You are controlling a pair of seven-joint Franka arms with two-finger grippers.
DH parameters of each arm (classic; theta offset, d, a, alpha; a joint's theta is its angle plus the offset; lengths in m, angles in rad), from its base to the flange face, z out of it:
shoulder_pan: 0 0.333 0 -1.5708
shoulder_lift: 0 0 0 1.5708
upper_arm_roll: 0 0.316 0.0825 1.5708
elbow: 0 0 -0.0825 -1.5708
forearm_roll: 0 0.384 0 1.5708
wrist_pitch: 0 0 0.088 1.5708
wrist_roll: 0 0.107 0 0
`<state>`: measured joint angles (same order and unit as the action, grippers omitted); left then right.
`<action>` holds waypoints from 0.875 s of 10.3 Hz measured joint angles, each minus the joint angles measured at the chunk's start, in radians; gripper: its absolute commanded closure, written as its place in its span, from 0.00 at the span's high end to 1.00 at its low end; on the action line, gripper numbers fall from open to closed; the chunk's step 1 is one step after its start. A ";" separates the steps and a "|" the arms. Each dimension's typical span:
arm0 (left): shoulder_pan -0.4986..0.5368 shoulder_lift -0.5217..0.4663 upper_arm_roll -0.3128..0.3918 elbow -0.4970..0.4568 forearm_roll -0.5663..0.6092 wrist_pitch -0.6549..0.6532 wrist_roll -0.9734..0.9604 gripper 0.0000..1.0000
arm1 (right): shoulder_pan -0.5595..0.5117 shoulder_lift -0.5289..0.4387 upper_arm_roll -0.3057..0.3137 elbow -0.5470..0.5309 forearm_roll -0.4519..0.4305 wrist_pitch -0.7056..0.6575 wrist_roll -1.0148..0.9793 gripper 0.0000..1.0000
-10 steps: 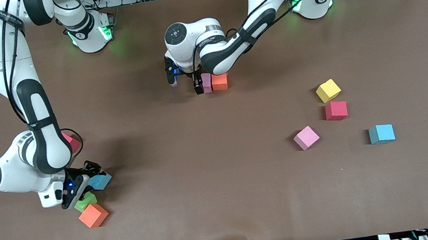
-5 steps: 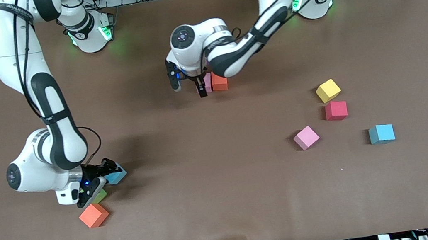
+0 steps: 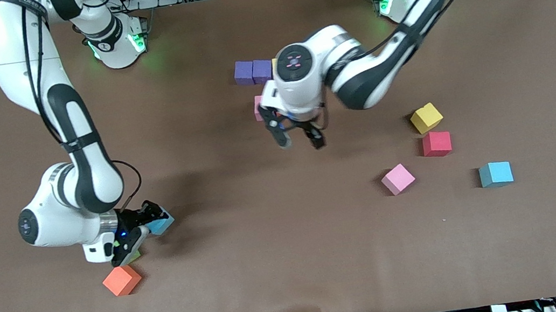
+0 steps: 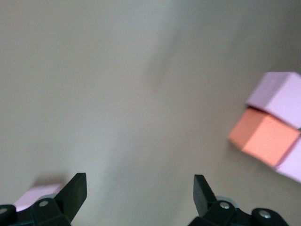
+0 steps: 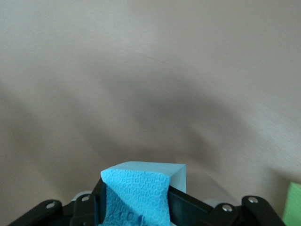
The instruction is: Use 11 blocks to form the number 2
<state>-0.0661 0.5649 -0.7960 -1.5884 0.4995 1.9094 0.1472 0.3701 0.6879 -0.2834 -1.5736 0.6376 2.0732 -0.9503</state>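
Note:
My right gripper (image 3: 145, 223) is shut on a light blue block (image 3: 162, 225), which fills the space between its fingers in the right wrist view (image 5: 140, 190). It hangs just over the table beside a green block (image 3: 134, 257) that it half hides. Two purple blocks (image 3: 252, 71) sit side by side in the middle of the table. A pink block (image 3: 258, 107) peeks out from under the left wrist. In the left wrist view, pink (image 4: 281, 96) and orange (image 4: 263, 140) blocks touch. My left gripper (image 3: 301, 139) hangs open and empty over bare table.
An orange block (image 3: 121, 280) lies nearer the camera than the green one. Toward the left arm's end lie yellow (image 3: 426, 118), red (image 3: 437, 143), pink (image 3: 397, 179) and blue (image 3: 495, 174) blocks, spaced apart.
The left arm rose off the pink and orange blocks and swung toward the camera, uncovering two purple blocks. The right gripper carried the light blue block toward the table's middle.

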 measured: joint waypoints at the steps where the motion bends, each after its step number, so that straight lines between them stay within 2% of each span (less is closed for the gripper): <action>1: 0.040 -0.058 0.014 0.001 0.000 -0.015 -0.001 1.00 | 0.037 -0.017 0.001 0.000 -0.036 -0.014 0.004 0.23; 4: 0.186 -0.140 0.033 0.008 -0.001 -0.024 -0.001 1.00 | 0.146 -0.050 0.002 0.000 -0.086 -0.083 -0.051 0.23; 9: 0.468 -0.142 0.039 0.013 -0.151 -0.103 -0.040 1.00 | 0.322 -0.065 0.006 -0.077 -0.085 -0.098 -0.203 0.22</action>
<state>0.4024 0.4232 -0.7574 -1.5756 0.3485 1.8068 0.1075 0.6916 0.6226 -0.2772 -1.6507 0.5525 1.9751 -1.1533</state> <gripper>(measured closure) 0.000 0.480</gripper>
